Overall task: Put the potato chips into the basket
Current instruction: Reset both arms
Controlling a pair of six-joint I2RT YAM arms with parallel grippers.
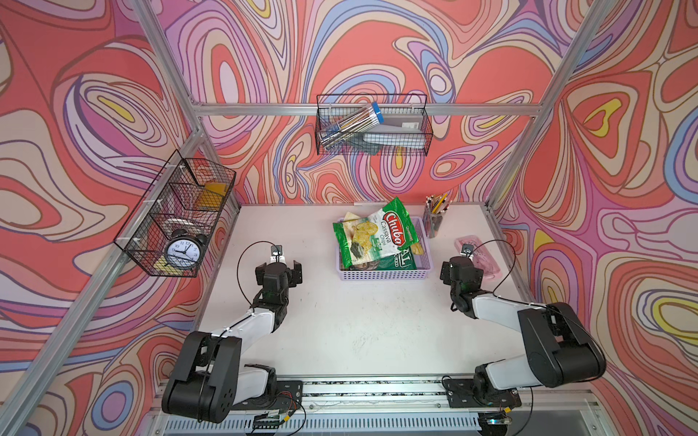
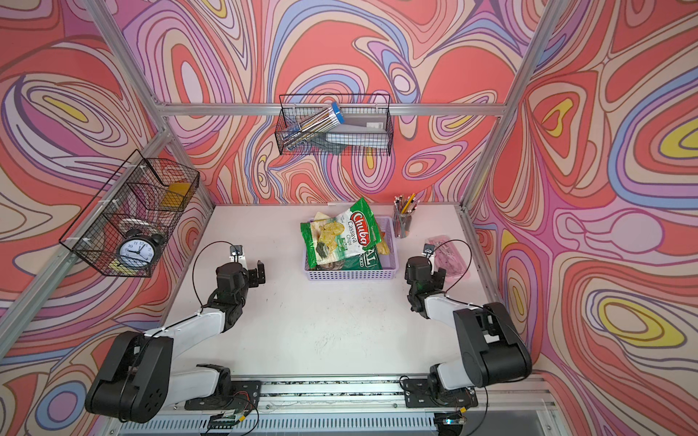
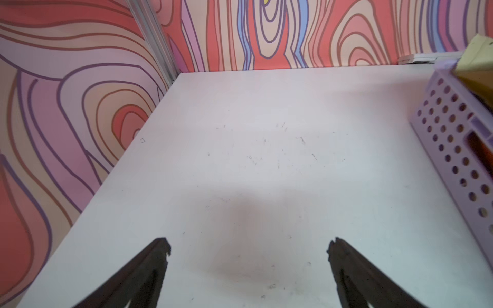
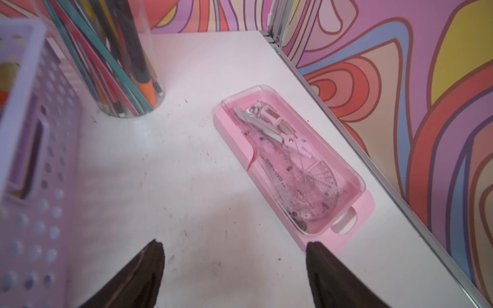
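Note:
The potato chips lie piled in the lilac basket (image 1: 385, 274) at the back middle of the table. On top are a bright green "Chuba Cassava Chips" bag (image 1: 358, 241) and a dark green bag (image 1: 396, 261). Both top views show the pile standing above the basket (image 2: 351, 275) rim. My left gripper (image 1: 279, 270) hangs open over bare table to the basket's left, holding nothing (image 3: 248, 248). To the basket's right, my right gripper (image 1: 462, 268) is open and empty too (image 4: 234, 250). The perforated basket wall (image 3: 453, 149) shows in each wrist view (image 4: 34, 160).
A clear cup of pencils (image 1: 434, 222) stands behind the right gripper, and a pink geometry case (image 4: 288, 165) lies beside it near the right table edge. Black wire baskets hang on the left wall (image 1: 177, 215), with a clock (image 1: 182, 251), and on the back wall (image 1: 372, 126).

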